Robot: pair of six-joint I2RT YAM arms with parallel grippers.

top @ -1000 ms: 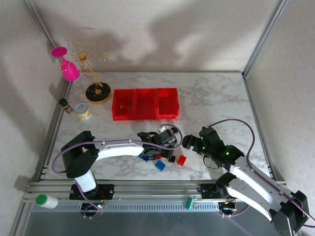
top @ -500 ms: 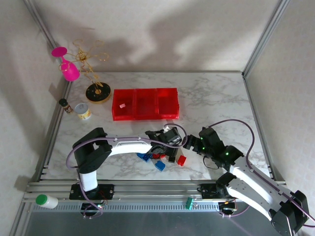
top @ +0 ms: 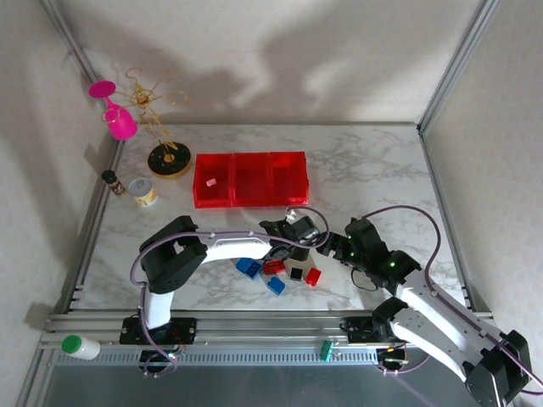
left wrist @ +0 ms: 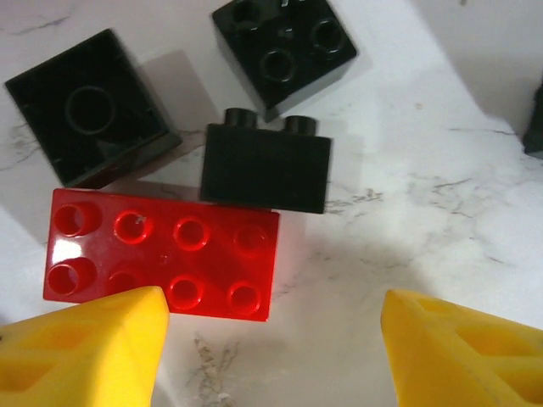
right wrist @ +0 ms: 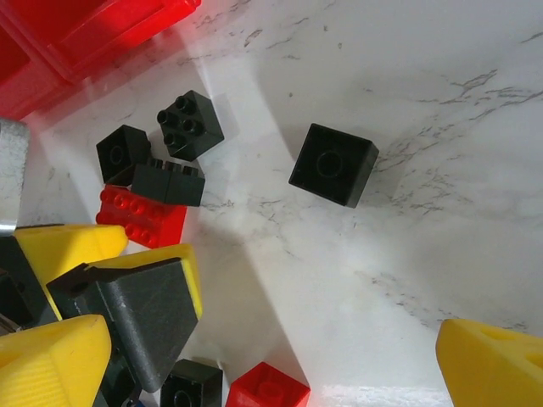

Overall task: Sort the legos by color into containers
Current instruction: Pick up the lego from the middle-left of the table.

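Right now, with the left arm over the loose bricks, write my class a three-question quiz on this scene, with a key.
1. True or false: the left gripper is clamped on the red eight-stud brick.
2. In the left wrist view, how many black bricks lie just beyond that red brick? A) one B) three C) five
3. Fill in: the red containers stand joined in a row of ___ bins.

Key: 1 false, its jaws are open with nothing between them; 2 B; 3 three.
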